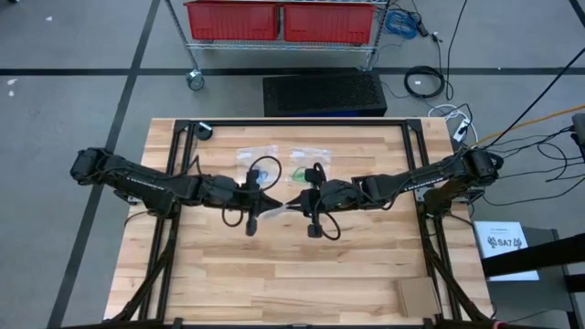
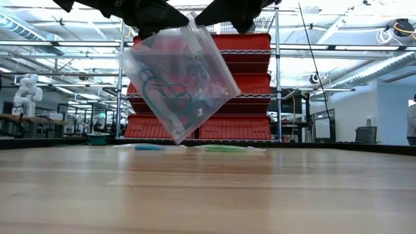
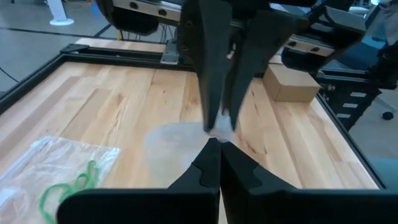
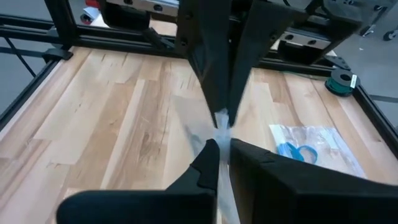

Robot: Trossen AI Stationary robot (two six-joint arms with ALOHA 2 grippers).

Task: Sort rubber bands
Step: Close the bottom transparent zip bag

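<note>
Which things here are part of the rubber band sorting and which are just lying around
Job: held clear bag with dark bands, left gripper, right gripper, green bands, blue bands.
Lying about: cardboard box, tape roll.

Bright even overhead light, soft shadows, blurred wrist foregrounds.

Both arms, the left arm [image 1: 146,183] and the right arm [image 1: 420,178], are dark and jointed. Black cables loop beside each wrist. The fingers [image 3: 208,68] are black, flat and tapering.
</note>
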